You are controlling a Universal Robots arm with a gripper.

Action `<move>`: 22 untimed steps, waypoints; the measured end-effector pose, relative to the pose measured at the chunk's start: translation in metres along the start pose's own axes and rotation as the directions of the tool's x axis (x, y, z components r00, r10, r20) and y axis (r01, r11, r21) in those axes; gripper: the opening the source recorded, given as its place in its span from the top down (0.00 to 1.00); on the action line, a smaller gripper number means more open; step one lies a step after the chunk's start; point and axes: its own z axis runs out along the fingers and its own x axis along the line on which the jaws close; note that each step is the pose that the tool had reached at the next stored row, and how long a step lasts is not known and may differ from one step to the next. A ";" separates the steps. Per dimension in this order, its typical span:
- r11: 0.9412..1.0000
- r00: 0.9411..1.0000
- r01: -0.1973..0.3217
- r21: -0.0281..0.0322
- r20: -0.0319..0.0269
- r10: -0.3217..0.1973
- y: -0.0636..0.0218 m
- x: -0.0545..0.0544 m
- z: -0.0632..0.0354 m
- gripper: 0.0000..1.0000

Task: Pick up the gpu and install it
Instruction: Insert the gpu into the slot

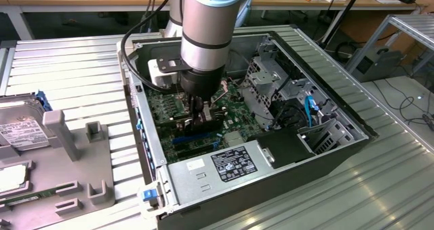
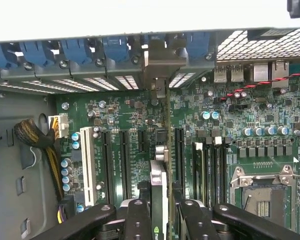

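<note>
The gpu (image 2: 159,192) stands on edge over the green motherboard (image 2: 115,112) inside the open computer case (image 1: 318,77). It lines up with a black expansion slot. Its silver bracket (image 2: 162,62) reaches the row of rear slot openings with blue clips. My gripper (image 2: 162,220) is shut on the gpu, one black finger (image 2: 138,220) on each side of the card. In the exterior view the gripper (image 1: 201,117) hangs straight down into the case's middle, with the gpu (image 1: 207,126) dark and low between the fingers, close to the board.
Black slots (image 2: 124,160) and a white slot (image 2: 88,167) lie beside the card; memory slots and the CPU socket (image 2: 262,195) lie on its other side. A power supply (image 1: 230,164), a drive cage (image 1: 265,83) and blue cables (image 1: 310,110) crowd the case. A hard drive (image 1: 20,131) rests on a grey tray outside.
</note>
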 end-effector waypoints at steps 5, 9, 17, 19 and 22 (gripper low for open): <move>1.000 1.000 0.000 0.000 0.000 0.000 0.0001 0.000 0.0013 0.73; 1.000 1.000 0.007 0.000 0.000 -0.007 0.0001 0.000 0.0032 0.73; 1.000 1.000 0.024 0.000 0.000 -0.024 0.0001 -0.002 0.0049 0.73; 1.000 1.000 0.024 0.000 0.000 -0.024 0.0001 -0.002 0.0056 0.73; 1.000 1.000 0.024 0.000 0.000 -0.024 0.0001 -0.002 0.0069 0.73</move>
